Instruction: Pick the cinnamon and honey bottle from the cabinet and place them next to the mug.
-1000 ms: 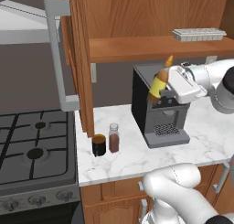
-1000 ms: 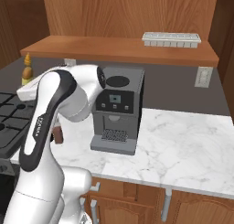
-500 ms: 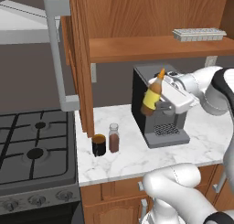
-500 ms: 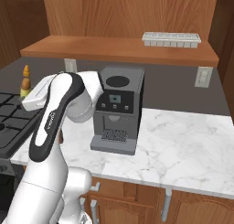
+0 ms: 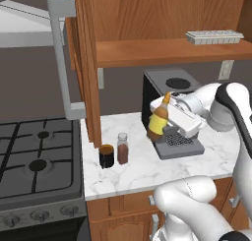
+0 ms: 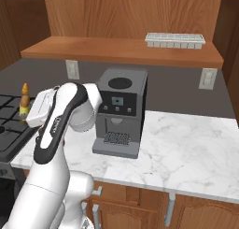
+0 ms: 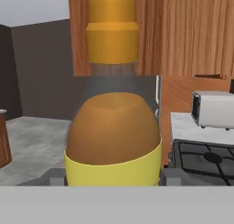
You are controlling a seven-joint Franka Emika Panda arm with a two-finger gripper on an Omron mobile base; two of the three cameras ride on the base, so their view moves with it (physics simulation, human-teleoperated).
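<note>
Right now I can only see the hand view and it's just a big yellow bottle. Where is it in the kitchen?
Observer: The honey bottle is in the air above the marble counter, in front of the coffee machine, held by the fingers.
Operator: Is the mug close?
Observer: Yes. The mug stands on the counter to the lower left of the bottle in the left base view, beside the cabinet's side panel.
Operator: Where's the cinnamon?
Observer: The cinnamon is already on the counter, upright, right beside the mug.
Operator: Is anything on the shelf?
Observer: A grey tray sits on the shelf.
</note>
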